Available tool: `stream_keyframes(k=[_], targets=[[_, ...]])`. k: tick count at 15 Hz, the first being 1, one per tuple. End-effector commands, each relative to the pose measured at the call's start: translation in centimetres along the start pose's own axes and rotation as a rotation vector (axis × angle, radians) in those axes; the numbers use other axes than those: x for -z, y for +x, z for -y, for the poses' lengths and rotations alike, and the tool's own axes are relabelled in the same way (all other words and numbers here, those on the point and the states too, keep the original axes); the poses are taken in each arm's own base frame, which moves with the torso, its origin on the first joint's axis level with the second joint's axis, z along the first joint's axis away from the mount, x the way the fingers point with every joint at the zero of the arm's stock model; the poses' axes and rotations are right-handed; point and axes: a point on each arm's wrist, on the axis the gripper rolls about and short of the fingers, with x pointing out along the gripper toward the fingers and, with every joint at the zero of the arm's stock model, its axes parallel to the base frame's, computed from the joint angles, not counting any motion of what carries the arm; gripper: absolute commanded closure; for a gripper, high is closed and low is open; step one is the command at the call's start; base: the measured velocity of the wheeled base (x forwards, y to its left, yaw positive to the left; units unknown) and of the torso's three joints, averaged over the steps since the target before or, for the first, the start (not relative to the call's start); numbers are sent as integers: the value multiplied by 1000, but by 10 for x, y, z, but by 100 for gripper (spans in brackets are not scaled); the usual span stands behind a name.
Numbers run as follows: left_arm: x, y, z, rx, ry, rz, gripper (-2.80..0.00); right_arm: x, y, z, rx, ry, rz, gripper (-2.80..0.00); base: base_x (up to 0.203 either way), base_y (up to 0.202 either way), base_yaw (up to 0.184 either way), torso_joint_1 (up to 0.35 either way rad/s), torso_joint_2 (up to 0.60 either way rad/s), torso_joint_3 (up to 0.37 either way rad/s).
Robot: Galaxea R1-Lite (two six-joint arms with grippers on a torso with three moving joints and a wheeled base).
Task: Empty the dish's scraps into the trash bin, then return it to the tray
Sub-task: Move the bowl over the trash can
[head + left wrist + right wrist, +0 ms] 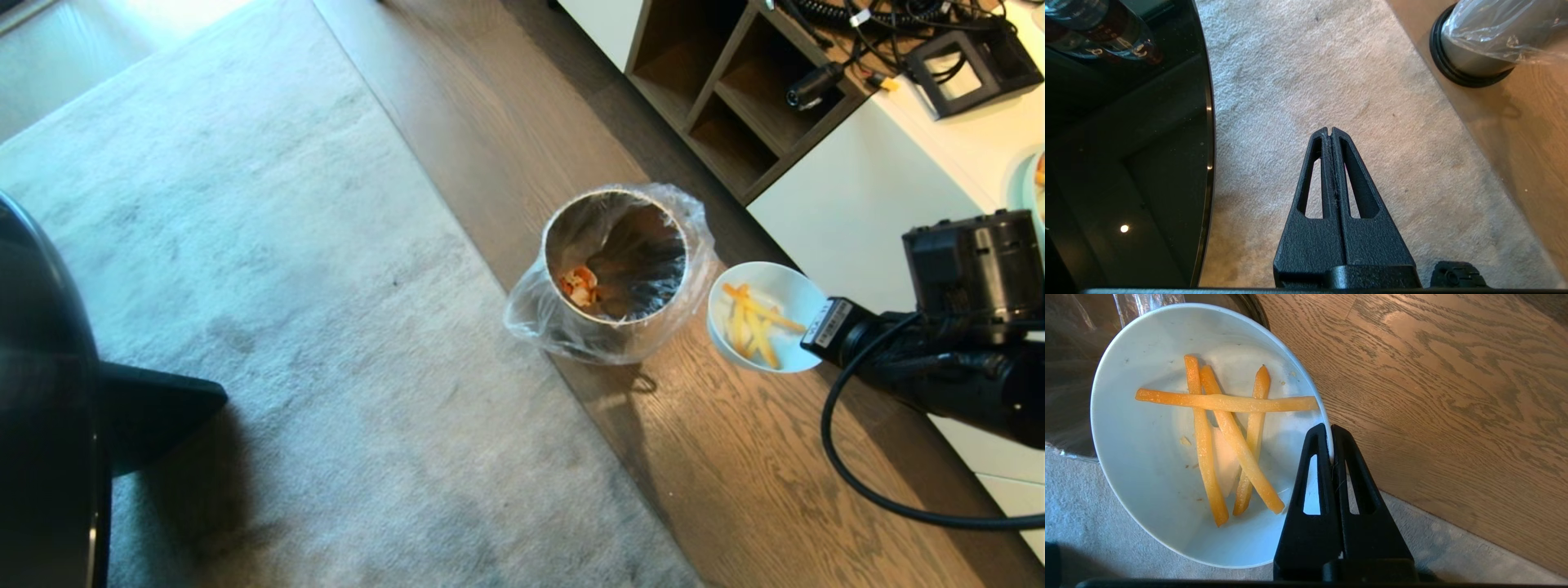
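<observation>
The dish (763,314) is a small white bowl held in the air just right of the trash bin (616,269), a steel cylinder with a clear bag liner standing on the wooden floor. My right gripper (810,328) is shut on the dish's rim, one finger inside and one outside. In the right wrist view the right gripper (1330,430) pinches the dish (1147,490), and the scraps (1224,402), several yellow-orange sticks, lie inside it. My left gripper (1330,130) hangs shut and empty over the rug. The tray is out of view.
Orange food bits (580,286) lie inside the bin. A glossy black round tabletop (41,392) stands at the left over a grey rug (245,286). A wooden shelf unit (735,90) and a white counter (857,196) with cables stand at the right.
</observation>
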Motion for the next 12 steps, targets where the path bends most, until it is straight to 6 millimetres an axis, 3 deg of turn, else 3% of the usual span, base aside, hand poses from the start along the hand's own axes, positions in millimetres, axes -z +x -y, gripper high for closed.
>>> stream_keyframes(k=[1, 6, 12], targets=[[0, 0, 0, 0, 0, 0, 0, -2, -1, -1, -12, 2, 15, 0, 0, 0, 0, -2, 2, -193], [0, 0, 0, 0, 1, 0, 0, -18, -5, -13, -54, -64, 64, 0, 0, 0, 0, 2, 2, -63], [0, 0, 0, 0, 0, 0, 0, -38, 8, -51, -162, -242, 190, 0, 0, 0, 0, 0, 0, 0]])
